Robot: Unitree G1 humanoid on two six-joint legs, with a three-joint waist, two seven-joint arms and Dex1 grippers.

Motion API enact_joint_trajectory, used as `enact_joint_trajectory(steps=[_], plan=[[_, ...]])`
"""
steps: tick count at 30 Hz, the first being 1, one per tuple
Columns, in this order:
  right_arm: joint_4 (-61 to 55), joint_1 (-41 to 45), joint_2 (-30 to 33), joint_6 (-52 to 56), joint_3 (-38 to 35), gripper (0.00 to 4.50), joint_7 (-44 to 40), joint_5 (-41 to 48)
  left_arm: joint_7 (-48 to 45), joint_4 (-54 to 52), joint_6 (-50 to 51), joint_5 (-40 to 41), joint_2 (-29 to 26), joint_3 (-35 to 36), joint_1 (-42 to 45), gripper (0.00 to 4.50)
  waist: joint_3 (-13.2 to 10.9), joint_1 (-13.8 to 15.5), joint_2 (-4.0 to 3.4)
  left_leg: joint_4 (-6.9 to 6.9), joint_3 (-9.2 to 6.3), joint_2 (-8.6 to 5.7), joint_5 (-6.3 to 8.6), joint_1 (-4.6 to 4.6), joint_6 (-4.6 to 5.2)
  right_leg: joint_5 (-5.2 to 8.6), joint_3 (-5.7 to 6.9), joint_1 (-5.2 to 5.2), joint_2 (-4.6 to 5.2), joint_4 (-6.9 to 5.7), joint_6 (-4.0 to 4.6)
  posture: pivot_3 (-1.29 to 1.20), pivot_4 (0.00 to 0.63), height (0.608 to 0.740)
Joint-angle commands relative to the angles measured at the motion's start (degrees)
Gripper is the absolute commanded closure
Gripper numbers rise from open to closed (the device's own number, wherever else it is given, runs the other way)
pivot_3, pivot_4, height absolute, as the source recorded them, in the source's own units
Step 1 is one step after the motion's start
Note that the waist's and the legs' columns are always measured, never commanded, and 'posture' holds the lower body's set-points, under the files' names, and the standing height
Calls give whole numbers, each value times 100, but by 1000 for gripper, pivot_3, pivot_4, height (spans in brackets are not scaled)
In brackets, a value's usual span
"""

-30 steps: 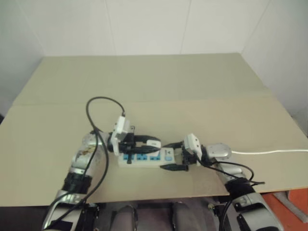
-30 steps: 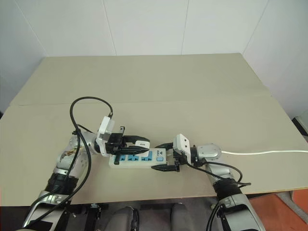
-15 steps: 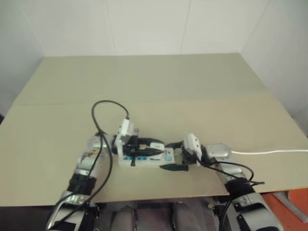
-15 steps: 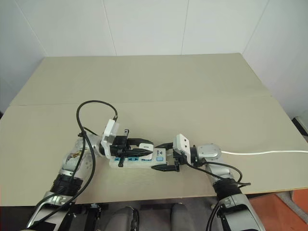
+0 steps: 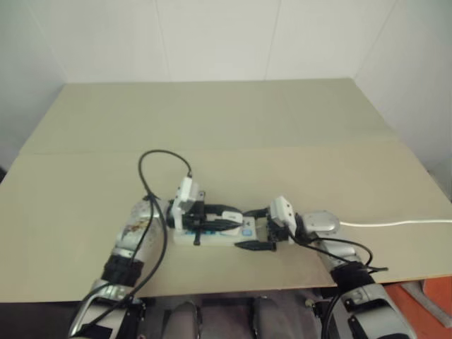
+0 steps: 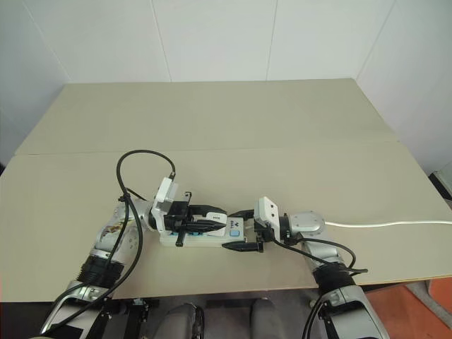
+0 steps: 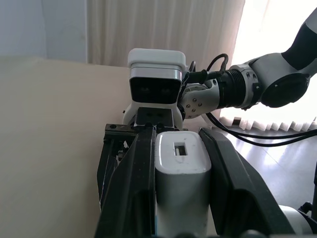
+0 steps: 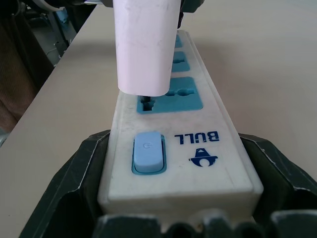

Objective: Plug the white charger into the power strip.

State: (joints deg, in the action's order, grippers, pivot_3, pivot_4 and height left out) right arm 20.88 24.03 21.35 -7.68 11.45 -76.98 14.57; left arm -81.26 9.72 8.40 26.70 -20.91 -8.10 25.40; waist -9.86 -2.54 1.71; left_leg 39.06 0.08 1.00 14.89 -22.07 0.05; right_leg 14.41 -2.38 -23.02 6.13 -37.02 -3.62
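The power strip [image 6: 201, 239] lies on the tan table near its front edge, blue socket faces up. My right gripper [image 6: 244, 229] is shut on its switch end, one black finger [image 8: 74, 188] on each long side. My left gripper [image 6: 215, 215] is shut on the white charger [image 7: 181, 163] and holds it over the strip. In the right wrist view the charger [image 8: 144, 44] stands upright with its prongs entering the blue socket beside the switch [image 8: 147, 151]. A small gap remains between its body and the socket face.
The strip's thin white cord [image 6: 381, 224] runs off to the right across the table [image 6: 282, 141]. A black cable [image 6: 141, 159] loops above my left arm. White walls stand behind the table, and its front edge is close below the strip.
My left gripper has come slightly down and to the right with the charger, which was already over the socket by the switch. The right gripper and strip have stayed put.
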Motion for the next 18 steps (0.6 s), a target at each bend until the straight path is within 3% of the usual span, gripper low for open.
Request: enact_joint_trajectory(steps=[1, 12, 18], plan=[[-82, -33, 12, 73, 36, 1063, 18, 3, -36, 154, -196, -103, 8, -21, 95, 3476, 0, -4, 0, 0, 0, 0, 0, 0, 0, 0, 0, 0, 0, 0, 0, 0, 150, 740], [-98, -40, 35, 98, 32, 1063, 30, -2, -78, 297, -325, -162, 8, -68, 78, 3476, 0, 0, 0, 0, -1, 0, 0, 0, 0, 0, 0, 1, 0, 1, 0, 0, 150, 740], [-73, -22, 65, 103, 25, 1063, 24, -13, -331, 524, -488, -386, -287, -150, -12, 3476, 1, -5, 0, -1, 0, 0, 0, 3, 0, 0, 0, 2, 0, 1, 0, 0, 150, 740]])
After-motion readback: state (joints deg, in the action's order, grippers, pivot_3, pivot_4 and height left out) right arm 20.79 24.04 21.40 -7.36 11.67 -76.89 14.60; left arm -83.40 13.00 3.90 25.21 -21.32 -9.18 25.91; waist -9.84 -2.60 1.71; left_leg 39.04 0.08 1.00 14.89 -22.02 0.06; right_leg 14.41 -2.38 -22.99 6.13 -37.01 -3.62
